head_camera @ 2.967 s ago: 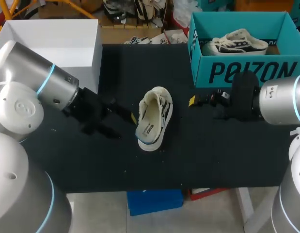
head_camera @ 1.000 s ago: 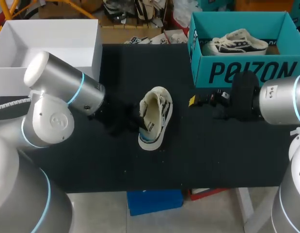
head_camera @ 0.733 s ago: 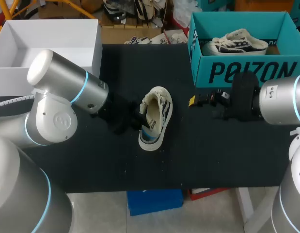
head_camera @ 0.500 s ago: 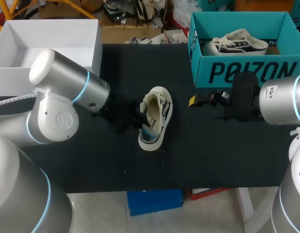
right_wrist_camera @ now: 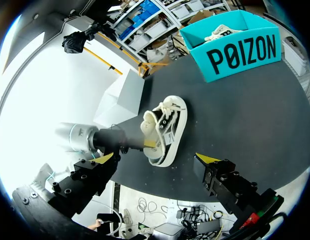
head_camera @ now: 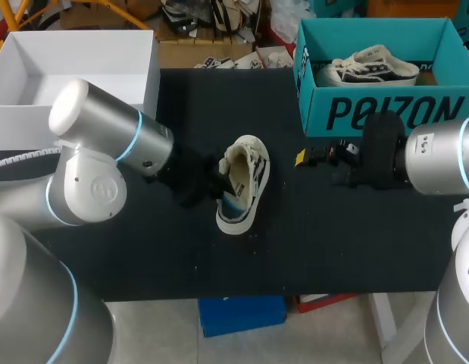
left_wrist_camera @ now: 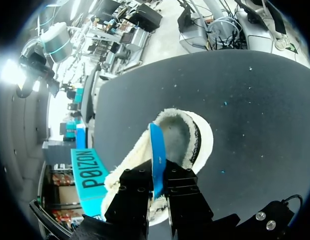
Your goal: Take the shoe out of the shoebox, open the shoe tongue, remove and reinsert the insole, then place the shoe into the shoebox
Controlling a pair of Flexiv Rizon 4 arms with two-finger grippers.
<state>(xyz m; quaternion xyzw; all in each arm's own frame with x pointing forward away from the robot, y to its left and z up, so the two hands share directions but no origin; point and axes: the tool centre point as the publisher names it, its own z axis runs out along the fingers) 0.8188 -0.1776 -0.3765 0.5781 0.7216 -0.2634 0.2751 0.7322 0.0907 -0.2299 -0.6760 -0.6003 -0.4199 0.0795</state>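
Blue thin insole (left_wrist_camera: 156,150), pinched by the left gripper (left_wrist_camera: 157,176), stands half out of the cream lace-up sneaker (head_camera: 245,174) on the black table (head_camera: 332,243), while the right gripper (right_wrist_camera: 157,158) hangs wide open near the teal shoebox (head_camera: 386,112).

A cream sneaker (head_camera: 245,171) lies mid-tabletop, its blue insole (left_wrist_camera: 157,155) tilted up on edge; the teal shoebox (head_camera: 370,114) stands far right.

light: bright, even | glare: right wrist view partly washed white | shadows: faint
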